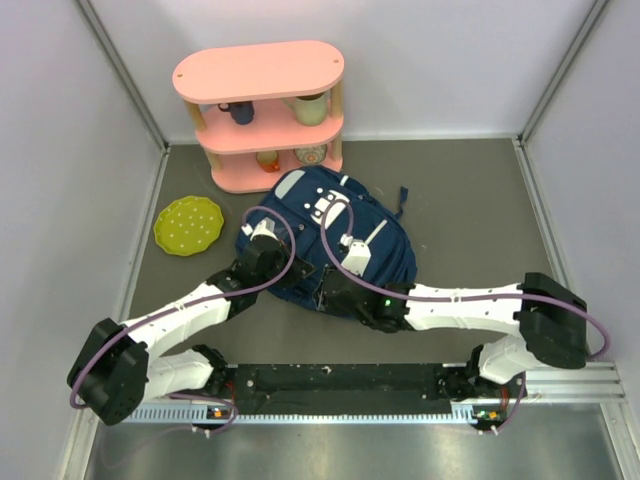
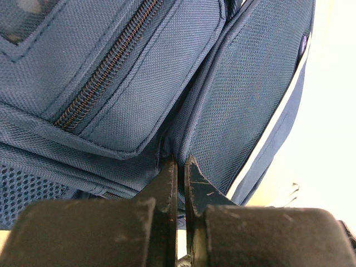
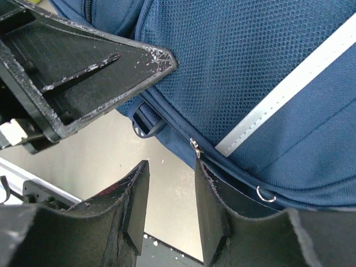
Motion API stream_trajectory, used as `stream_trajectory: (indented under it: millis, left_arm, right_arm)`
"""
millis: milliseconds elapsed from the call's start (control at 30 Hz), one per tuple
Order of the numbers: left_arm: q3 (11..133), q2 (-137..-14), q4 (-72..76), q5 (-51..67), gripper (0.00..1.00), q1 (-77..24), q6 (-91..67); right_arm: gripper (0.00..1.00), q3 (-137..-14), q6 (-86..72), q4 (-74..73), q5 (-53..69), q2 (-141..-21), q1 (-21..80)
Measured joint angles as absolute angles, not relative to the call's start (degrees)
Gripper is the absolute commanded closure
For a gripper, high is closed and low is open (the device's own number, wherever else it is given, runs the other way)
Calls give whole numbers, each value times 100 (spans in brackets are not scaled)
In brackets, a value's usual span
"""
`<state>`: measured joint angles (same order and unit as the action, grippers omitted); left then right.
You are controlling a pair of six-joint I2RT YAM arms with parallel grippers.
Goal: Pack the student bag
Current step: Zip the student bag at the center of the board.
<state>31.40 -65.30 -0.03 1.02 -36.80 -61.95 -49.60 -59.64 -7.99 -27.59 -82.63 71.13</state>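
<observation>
Top external: navy student bag (image 1: 392,258)

No readable lettering (patch (image 1: 322,207) on the student bag (image 1: 390,255) too small).

Pink shelf (image 1: 258,75) is standing at the back, holding a dark mug (image 1: 240,111); yellow-green plate (image 1: 188,224) is lying nearby.

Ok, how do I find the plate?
Find the pink shelf at the back of the table. Left of its foot, the plate lies flat. It is the only lime-yellow thing, round and dotted, unlike the navy student bag beside it.
</observation>
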Motion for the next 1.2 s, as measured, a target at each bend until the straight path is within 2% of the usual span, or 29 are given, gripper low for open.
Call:
stream_trajectory:
  millis: [433,467,533,767,800,833,1200]
  left_arm:
    - [3151,-6525,-5,130,100,-3680,-6080]
    - [3151,-6525,-5,134,100,-3682,-6075]
    - [3151,-6525,-5,139,100,-3680,-6071]
    - [3151,-6525,-3,141,100,-3680,-6051]
    - [3151,-6525,-3,141,100,-3680,-6051]
    - [3151,-6523,-5,139,100,-3680,-6049]
    - [3188,-6523,-30,134,100,-3680,-5896]
  right_arm:
    - [67,-5452,-6071,-1339,-3015,-8899,7126]
    - [72,-5489,-6080,-1369,-3039,-8945,7126]
    - [76,-5592,-6121,-1457,-3129,-9070,7131]
    - [84,-5756,-6272,-1708,-3474,-9284,7201]
    - [87,-5769,-6292,-1741,-3505,-9308,7207]
    - [100,-5793,-6298,-1763,-3533,-9334,7212]
    - [100,-5721,-6036,-1804,-3717,-9260,7240]
